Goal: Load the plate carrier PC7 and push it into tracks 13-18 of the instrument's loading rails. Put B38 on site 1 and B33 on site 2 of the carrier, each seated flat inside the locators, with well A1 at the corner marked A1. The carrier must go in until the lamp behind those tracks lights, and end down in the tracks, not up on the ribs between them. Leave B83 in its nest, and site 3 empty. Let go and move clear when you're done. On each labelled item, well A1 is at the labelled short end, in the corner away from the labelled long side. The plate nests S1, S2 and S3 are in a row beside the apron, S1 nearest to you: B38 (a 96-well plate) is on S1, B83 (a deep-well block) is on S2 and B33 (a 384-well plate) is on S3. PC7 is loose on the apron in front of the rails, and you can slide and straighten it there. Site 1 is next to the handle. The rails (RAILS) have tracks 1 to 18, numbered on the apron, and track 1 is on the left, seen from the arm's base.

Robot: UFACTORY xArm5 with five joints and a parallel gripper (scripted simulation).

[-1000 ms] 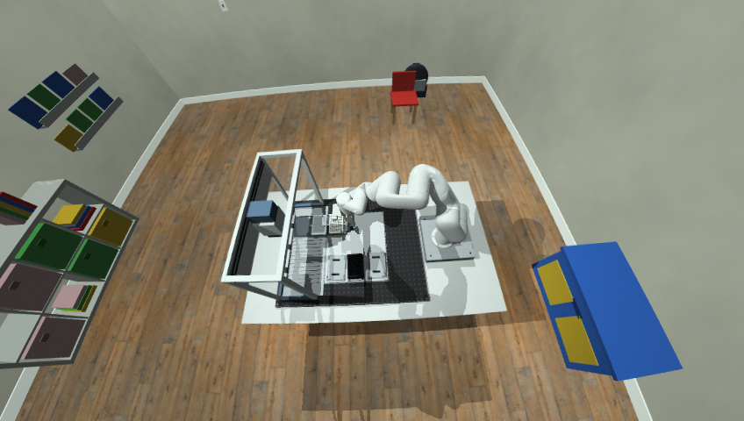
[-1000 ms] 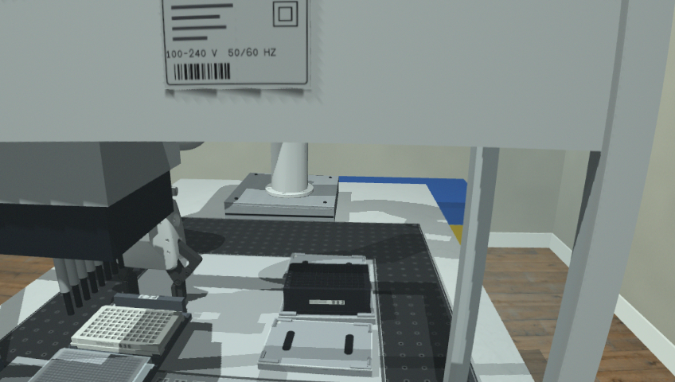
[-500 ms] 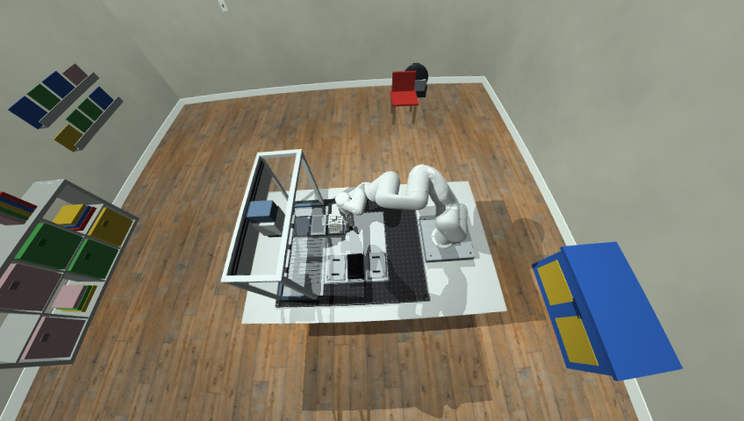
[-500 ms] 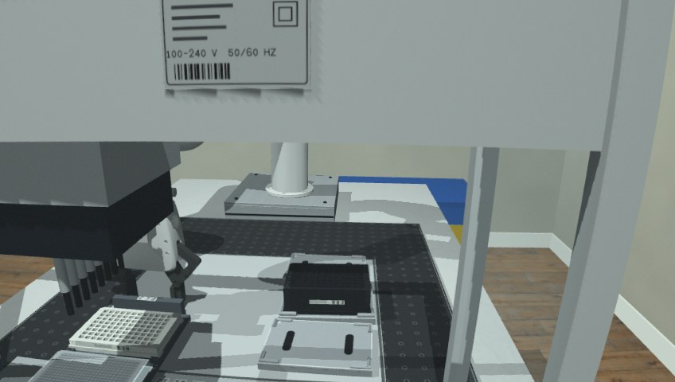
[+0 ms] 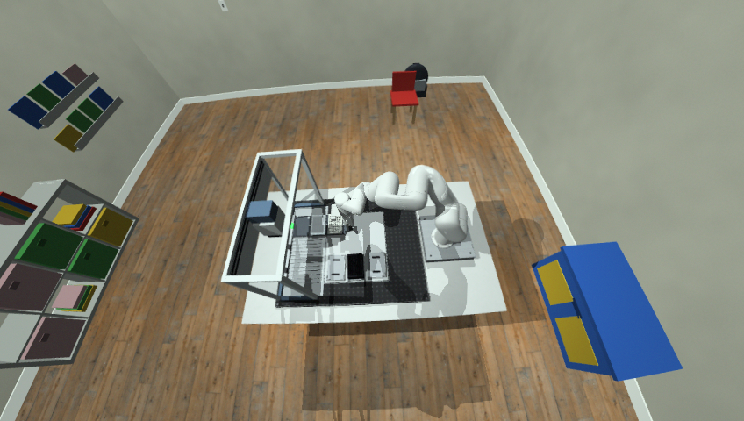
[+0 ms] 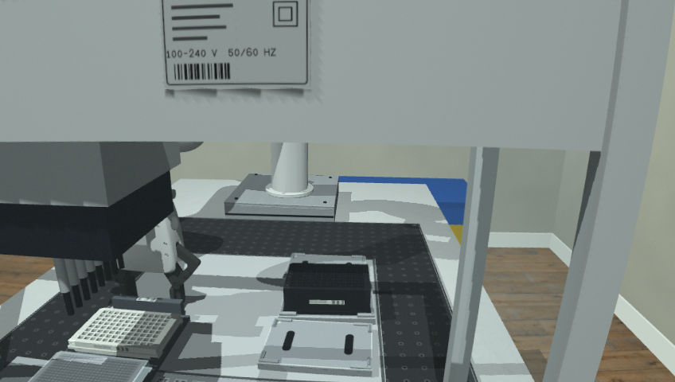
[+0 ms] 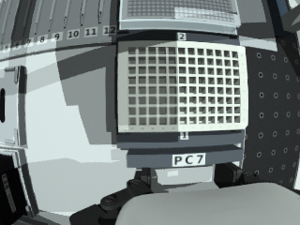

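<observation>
Your hand [image 5: 353, 227] [image 6: 152, 288] [image 7: 183, 171] stands wide with nothing held, seen from the top at the 3 o'clock end of the long dark slate carrier PC7 [image 5: 300, 226] [image 6: 165, 305] [image 7: 142, 158]; a green lamp [image 5: 291, 225] glows at 9.

From the exterior, the white gridded 96-well plate [image 5: 335, 223] [image 6: 125, 326] [image 7: 187, 89] rides nearest the handle. Confirm the carrier sits down, then withdraw straight and level.

In the wrist view, PC7's long axis runs 12 to 6, handle at 6; keep both fingers off it.
</observation>
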